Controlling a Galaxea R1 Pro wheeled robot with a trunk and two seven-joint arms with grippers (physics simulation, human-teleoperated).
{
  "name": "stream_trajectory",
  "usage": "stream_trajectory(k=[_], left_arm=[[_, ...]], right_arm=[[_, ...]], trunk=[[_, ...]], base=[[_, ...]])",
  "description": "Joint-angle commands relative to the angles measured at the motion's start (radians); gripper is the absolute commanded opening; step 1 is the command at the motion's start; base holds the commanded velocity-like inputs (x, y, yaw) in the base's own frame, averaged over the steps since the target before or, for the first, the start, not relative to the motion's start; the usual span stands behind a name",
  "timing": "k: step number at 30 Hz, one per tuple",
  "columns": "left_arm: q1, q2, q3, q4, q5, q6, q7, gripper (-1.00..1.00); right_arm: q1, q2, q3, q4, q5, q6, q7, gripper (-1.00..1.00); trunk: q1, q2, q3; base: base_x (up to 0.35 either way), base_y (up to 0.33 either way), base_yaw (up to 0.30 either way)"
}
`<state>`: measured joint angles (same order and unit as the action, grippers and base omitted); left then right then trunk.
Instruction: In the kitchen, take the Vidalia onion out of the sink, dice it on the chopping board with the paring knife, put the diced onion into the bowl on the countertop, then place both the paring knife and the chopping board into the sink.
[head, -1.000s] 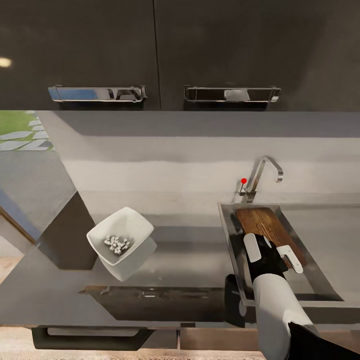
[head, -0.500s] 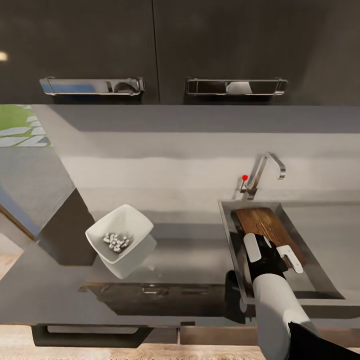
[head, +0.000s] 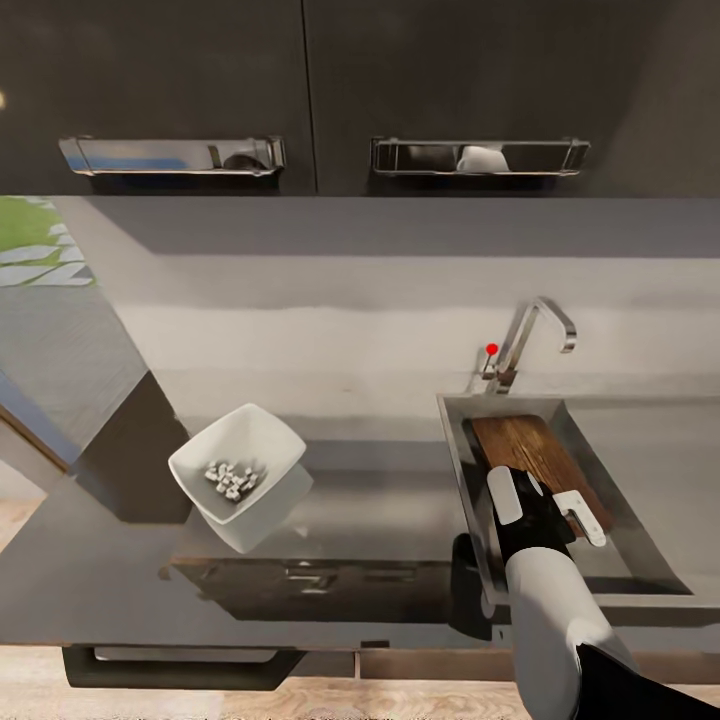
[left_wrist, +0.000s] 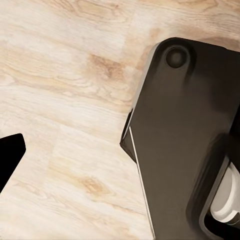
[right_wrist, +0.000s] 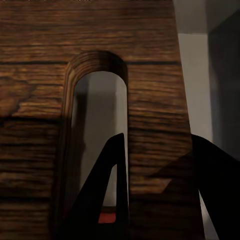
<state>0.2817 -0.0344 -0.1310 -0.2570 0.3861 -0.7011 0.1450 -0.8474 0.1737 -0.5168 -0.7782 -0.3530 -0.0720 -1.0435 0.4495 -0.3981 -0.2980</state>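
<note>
right gripper (head: 548, 515): fingers look spread, one through the board's oval slot and one past its edge in the wrist view. It's clamping the board.
left gripper: pointed at pale wooden floor (left_wrist: 65, 100) beside a dark part of the robot; whether it's spread or pressed together, no idea.
dark brown wooden chopping board (head: 535, 455): held tilted over the grey steel sink (head: 455, 450) by the right gripper, slot end towards the robot. Stiff, fairly heavy, grippy grain. I'd hold it at the slot rim.
red-handled paring knife: just a red speck (right_wrist: 106, 218) under the slot, probably the handle.
white square bowl (head: 240, 472): on the grey tabletop (head: 380, 520), well apart from the sink, holding tiny white onion cubes (head: 230, 478).
chrome tap (head: 530, 345): behind the basin.
</note>
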Motion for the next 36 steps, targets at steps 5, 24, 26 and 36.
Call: stream_trajectory(k=[5, 24, 26, 36], left_arm=[[0.001, 0.0, -0.009, -0.002, 0.002, 0.0, 0.01, 1.0], [0.001, 0.001, -0.009, -0.002, 0.002, 0.0, 0.01, 1.0], [0.001, 0.001, -0.009, -0.002, 0.002, 0.0, 0.01, 1.0], [0.001, 0.0, -0.009, -0.002, 0.002, 0.0, 0.01, 1.0]], right_arm=[[-0.001, 0.001, -0.002, -0.002, -0.004, -0.008, 0.0, -1.0], [-0.001, 0.001, -0.003, -0.003, -0.004, -0.008, 0.0, -1.0], [-0.001, 0.001, -0.003, -0.003, -0.004, -0.008, 0.001, -1.0], [-0.001, 0.001, -0.003, -0.003, -0.006, -0.009, 0.0, -1.0]], trunk=[[0.001, -0.002, -0.01], [0.001, -0.002, -0.04], [0.001, -0.002, -0.043], [0.001, -0.002, -0.051]], base=[[0.0, 0.0, 0.0], [0.0, 0.0, 0.0], [0.0, 0.0, 0.0], [0.0, 0.0, 0.0]])
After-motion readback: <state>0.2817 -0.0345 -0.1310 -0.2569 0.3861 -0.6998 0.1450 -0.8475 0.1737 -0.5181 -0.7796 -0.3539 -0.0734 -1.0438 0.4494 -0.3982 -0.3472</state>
